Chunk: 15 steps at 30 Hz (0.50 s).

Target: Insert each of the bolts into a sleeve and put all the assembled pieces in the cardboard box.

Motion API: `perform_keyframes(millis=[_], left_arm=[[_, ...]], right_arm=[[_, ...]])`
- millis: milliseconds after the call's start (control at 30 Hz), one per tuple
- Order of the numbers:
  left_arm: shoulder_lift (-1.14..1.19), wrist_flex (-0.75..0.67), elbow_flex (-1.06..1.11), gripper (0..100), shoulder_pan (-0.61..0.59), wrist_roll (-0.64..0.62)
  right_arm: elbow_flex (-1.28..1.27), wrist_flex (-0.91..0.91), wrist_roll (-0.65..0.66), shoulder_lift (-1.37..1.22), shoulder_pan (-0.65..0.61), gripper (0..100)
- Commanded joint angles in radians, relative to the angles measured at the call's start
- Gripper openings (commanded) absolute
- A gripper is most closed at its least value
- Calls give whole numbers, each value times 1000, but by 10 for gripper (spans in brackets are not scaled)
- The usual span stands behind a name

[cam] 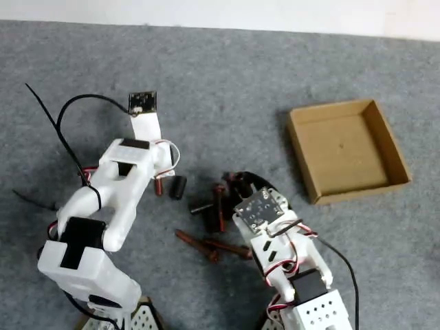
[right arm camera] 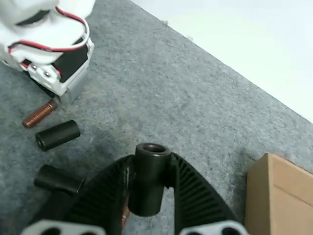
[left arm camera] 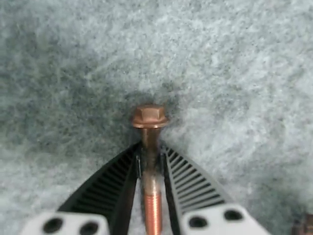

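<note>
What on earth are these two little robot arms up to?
They are pairing bolts with sleeves. The left pincer is shut on a copper bolt, holding it by the shank. The right pincer grips a black sleeve. More bolts and sleeves lie on the grey mat between the arms, and the cardboard box has nothing in it.

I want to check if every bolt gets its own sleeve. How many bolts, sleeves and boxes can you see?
Bolts: 4, one in the left gripper
Sleeves: 4, one in the right gripper
Cardboard box: 1
Total: 9
</note>
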State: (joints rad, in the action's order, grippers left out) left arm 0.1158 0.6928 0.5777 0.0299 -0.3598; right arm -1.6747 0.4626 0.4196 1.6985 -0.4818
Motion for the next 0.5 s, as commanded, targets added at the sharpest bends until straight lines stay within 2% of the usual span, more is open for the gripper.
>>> perform_keyframes(millis=[0, 400, 467], left_arm=[[2, 20, -19, 7, 10, -3], [45, 21, -36, 7, 10, -3], [73, 72, -79, 7, 10, -3]], right_arm=[[-156, 4, -9, 8, 15, 5], [-156, 4, -9, 8, 15, 5], [-156, 4, -9, 8, 15, 5]])
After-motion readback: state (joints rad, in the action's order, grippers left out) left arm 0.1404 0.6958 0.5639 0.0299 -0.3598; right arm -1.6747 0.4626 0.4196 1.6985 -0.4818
